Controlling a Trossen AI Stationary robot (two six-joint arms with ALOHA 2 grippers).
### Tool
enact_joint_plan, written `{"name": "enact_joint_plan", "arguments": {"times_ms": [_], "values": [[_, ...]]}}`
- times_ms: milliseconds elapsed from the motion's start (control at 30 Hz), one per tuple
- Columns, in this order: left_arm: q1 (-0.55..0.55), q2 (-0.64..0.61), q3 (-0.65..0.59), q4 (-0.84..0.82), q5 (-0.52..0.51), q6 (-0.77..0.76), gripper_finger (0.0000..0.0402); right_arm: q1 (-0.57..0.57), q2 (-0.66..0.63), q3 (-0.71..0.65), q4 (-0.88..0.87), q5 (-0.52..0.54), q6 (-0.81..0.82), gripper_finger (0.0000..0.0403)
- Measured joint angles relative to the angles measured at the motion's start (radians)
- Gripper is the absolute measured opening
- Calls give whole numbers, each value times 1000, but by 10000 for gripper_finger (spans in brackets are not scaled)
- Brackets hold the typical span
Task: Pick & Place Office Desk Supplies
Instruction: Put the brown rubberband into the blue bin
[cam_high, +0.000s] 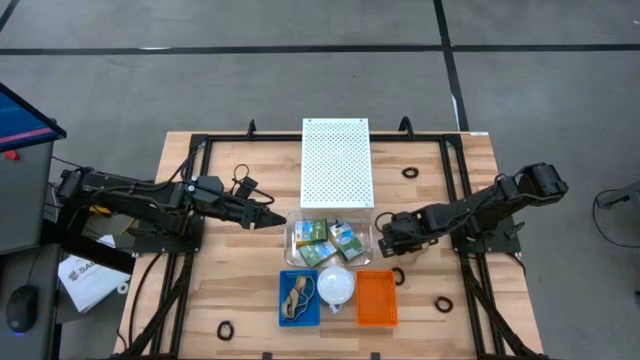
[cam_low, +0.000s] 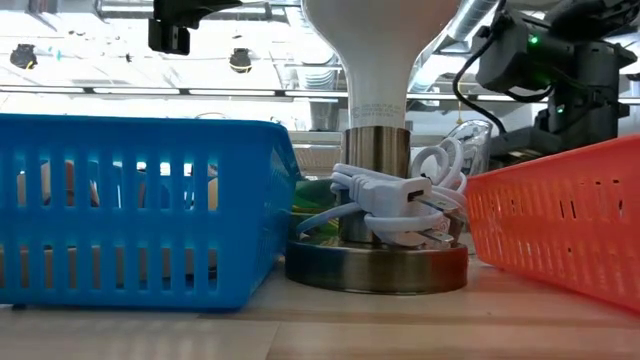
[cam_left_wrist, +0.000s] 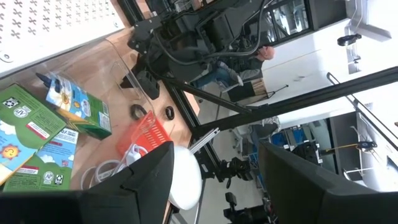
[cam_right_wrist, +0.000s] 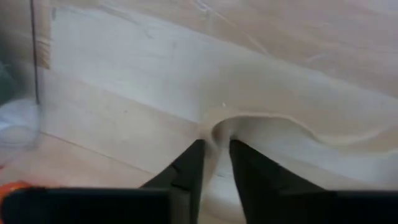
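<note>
Green-and-blue boxes (cam_high: 325, 240) lie in a clear tray (cam_high: 292, 232) at the table's middle. My right gripper (cam_high: 386, 240) points down at the bare wood just right of that tray. In the right wrist view it (cam_right_wrist: 216, 146) is closing on a thin tan rubber band (cam_right_wrist: 280, 122) that lies on the table. My left gripper (cam_high: 268, 216) hovers left of the tray, open (cam_left_wrist: 217, 186), with nothing between its fingers. Small black rings (cam_high: 410, 172) (cam_high: 397, 275) (cam_high: 443, 303) lie flat on the wood around my right arm. My right gripper is closing on a bend of the rubber band (cam_right_wrist: 217, 129) between its two fingertips, coming from above and pointing down. The bend is drawn up into a narrow loop at the fingers. The band's long part (cam_right_wrist: 323, 140) trails away slack on the table.
At the near middle stand a blue basket (cam_high: 298, 298), a white lamp (cam_high: 335, 287) with a coiled white cable (cam_low: 395, 200), and an orange basket (cam_high: 376, 298). A white perforated board (cam_high: 336, 162) lies at the far middle. Black frame rails (cam_high: 455, 170) run along both sides.
</note>
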Motion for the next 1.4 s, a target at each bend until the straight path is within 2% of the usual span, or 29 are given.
{"name": "enact_joint_plan", "arguments": {"times_ms": [100, 167, 333, 533, 667, 800, 1000, 1267, 1400], "values": [[0, 0, 0, 0, 0, 0, 223, 15, 0, -1, 2, 20, 0, 24], [0, 0, 0, 0, 0, 0, 223, 31, -7, -3, 6, 34, 1, 8], [0, 0, 0, 0, 0, 0, 223, 82, -80, -2, -5, 88, 62, 3], [0, 0, 0, 9, 41, -5, 223, 143, -292, 87, -66, 241, 108, 1], [0, 0, 0, 52, 62, -7, 223, 150, -429, 184, -66, 354, 25, 1], [2, 5, 1, 130, 44, 19, 223, 111, -496, 294, -68, 372, -106, 0], [51, 115, 34, 297, 33, 95, 223, 2, -446, 467, -66, 351, -301, 0], [120, 363, 242, 305, 65, 272, 223, -94, -247, 685, -56, 265, -514, 0], [132, 449, 325, 312, 77, 330, 223, -116, -164, 789, -51, 231, -592, 0]]}}
